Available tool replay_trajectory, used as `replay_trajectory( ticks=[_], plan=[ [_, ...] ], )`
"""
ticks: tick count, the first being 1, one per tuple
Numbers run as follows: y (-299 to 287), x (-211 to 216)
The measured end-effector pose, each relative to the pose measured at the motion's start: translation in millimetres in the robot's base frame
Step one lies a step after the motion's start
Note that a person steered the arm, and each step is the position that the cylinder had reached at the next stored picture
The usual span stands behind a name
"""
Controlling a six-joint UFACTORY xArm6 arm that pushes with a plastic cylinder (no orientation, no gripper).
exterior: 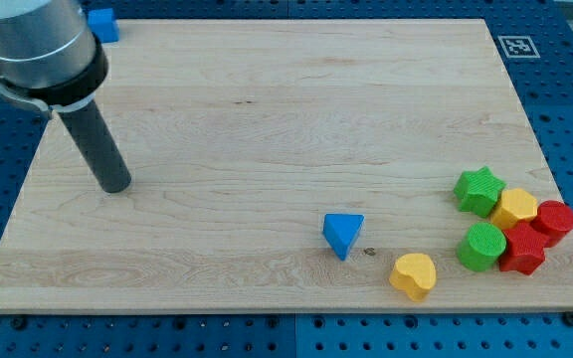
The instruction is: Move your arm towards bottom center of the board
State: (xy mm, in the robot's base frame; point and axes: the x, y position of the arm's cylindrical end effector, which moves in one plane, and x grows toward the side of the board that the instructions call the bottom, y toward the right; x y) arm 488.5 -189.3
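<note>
wooden bench [267, 119]: my tip [115, 186], a bare rod with no jaws to open or close, stands left of centre, bottom-centre target lying at four o'clock, short of the blue triangular block [342, 234].

Grey cylindrical arm [33, 40], black collar, dark rod.

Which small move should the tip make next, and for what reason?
Probably slide my tip toward the view's bottom right, stopping left of the blue triangle. It stands at the board's left side, away from every block, and the bottom center lies that way.
</note>
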Motion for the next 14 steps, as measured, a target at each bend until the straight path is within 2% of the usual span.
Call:
replay_trajectory(
  ticks=[2, 5, 8, 11, 14],
  plan=[
    [-3, 1],
    [54, 69],
    [61, 124],
    [93, 130],
    [99, 130]
  ],
)
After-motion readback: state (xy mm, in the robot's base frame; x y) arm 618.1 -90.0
